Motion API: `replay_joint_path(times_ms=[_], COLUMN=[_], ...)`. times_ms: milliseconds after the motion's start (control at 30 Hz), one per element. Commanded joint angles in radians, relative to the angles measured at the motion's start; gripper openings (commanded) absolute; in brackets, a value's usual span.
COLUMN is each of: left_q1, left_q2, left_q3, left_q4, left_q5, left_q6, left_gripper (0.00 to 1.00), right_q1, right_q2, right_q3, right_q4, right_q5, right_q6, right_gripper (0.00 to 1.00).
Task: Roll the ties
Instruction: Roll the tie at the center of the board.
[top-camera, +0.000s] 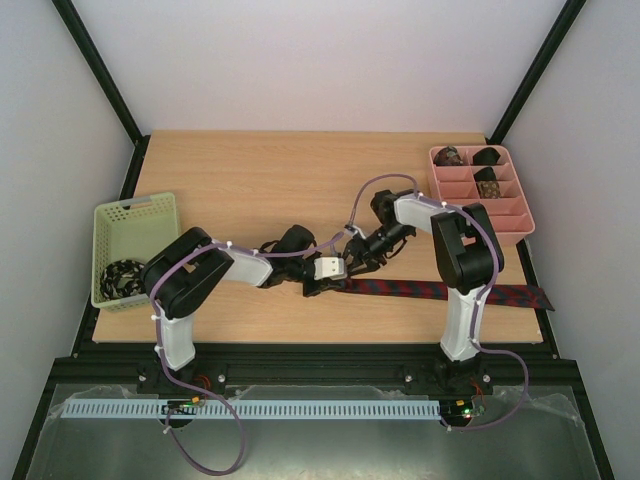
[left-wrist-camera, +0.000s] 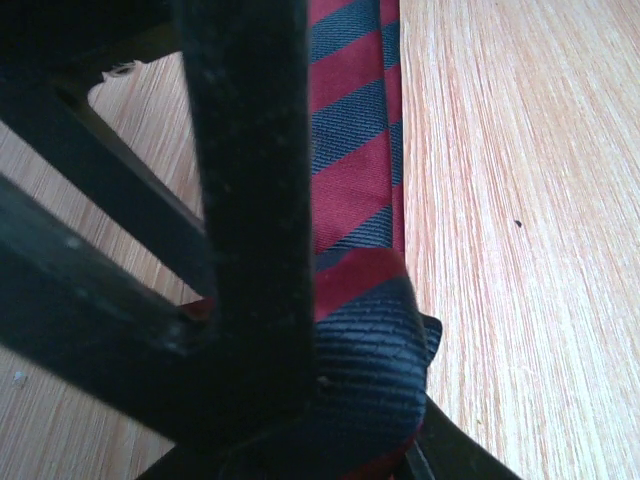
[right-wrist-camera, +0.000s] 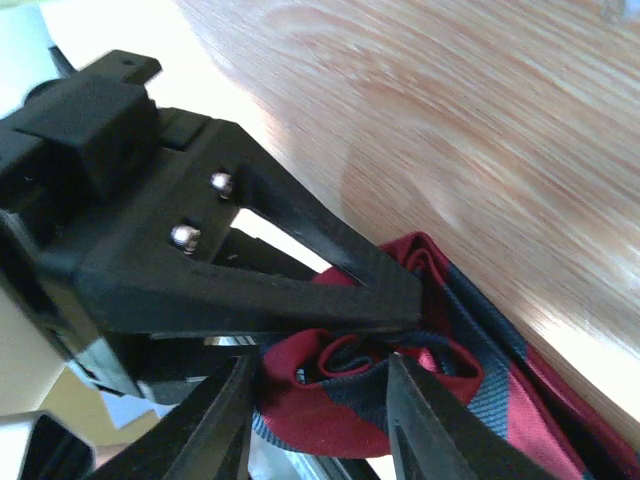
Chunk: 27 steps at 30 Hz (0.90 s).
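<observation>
A dark red tie with navy stripes (top-camera: 440, 291) lies as a long strip along the table's front, its left end rolled into a small coil (right-wrist-camera: 340, 390). My two grippers meet at that coil. My right gripper (right-wrist-camera: 322, 425) has a finger on each side of the coil and grips it. My left gripper (left-wrist-camera: 370, 440) is closed on the same coil (left-wrist-camera: 375, 340), with one finger (right-wrist-camera: 300, 290) lying over its top. In the top view the left gripper (top-camera: 330, 272) and right gripper (top-camera: 358, 262) hide the coil. Four rolled ties (top-camera: 487, 182) sit in the pink tray.
The pink divided tray (top-camera: 510, 222) stands at the back right. A pale green mesh basket (top-camera: 135, 222) at the left edge holds a black-white tie (top-camera: 122, 276). The tie's wide end (top-camera: 530, 298) reaches the table's right front edge.
</observation>
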Motion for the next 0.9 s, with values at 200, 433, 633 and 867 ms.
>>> replay_joint_path(times_ms=[200,433,633,867], left_q1=[-0.006,-0.004,0.0,0.005], left_q2=[0.062,0.006,-0.093,-0.101], left_q3=[-0.002,-0.008,-0.083,-0.103], left_q4=[-0.16,-0.134,-0.069,0.0], left_q5=[-0.1,-0.099,-0.066,-0.016], left_q6=[-0.039,-0.124,-0.156,-0.139], left_gripper=[0.25,0.45,0.65,0.8], right_q1=[0.006,0.006,0.007,0.006], right_q2=[0.017,0.016,0.017,0.022], right_q3=[-0.017,-0.007,-0.012,-0.012], right_q4=[-0.055,-0.058,-0.051,-0.046], right_q5=[0.087,0.061,0.059,0.049], right_q6=[-0.005,-0.005,-0.003,-0.005], right_gripper=[0.03,0.01,0.02,0.04])
